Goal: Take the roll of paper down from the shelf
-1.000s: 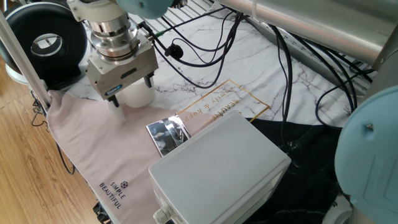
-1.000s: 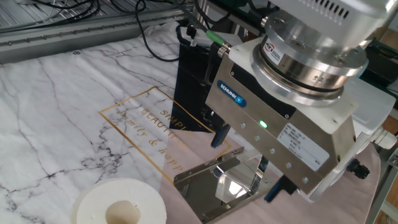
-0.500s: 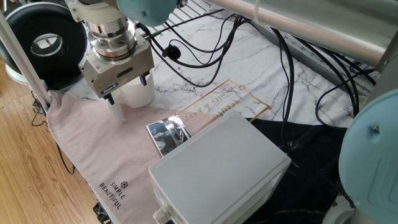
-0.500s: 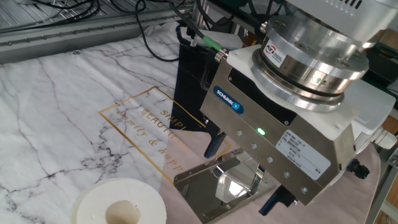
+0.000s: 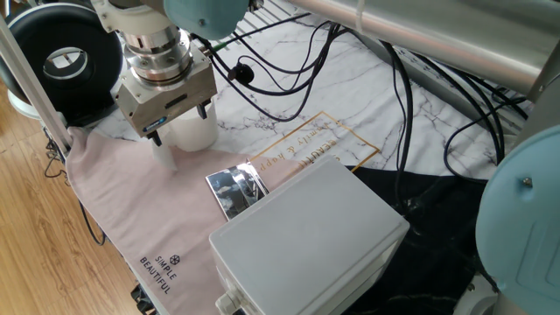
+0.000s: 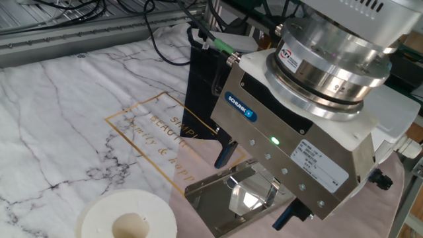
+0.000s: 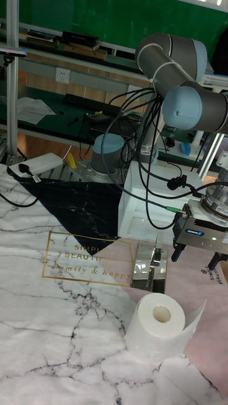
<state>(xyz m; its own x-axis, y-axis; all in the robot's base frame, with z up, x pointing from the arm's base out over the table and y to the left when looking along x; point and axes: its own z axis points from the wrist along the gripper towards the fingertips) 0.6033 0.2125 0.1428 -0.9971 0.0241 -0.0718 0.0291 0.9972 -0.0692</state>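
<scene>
The roll of paper (image 7: 157, 323) stands on end on the table, hollow core up, with a loose sheet trailing to its right. It also shows at the bottom left in the other fixed view (image 6: 129, 215) and partly behind the gripper body (image 5: 196, 136). The shelf (image 7: 152, 269), a small mirror-shiny chrome plate (image 5: 234, 188) (image 6: 231, 198), lies bare a little way from the roll. My gripper (image 7: 195, 258) hangs above the table, open, with nothing between its blue-tipped fingers (image 6: 225, 153). It is off the roll and touches nothing (image 5: 184, 127).
A large pale grey box (image 5: 306, 236) stands right beside the chrome plate. A pink cloth (image 5: 122, 210) and a black cloth (image 7: 88, 209) cover parts of the marble tabletop (image 6: 66, 112). Black cables (image 5: 394, 79) run across the back, and a round black object (image 5: 66, 61) sits at one corner.
The gripper has shifted slightly, staying open. The roll and the chrome plate have not moved.
</scene>
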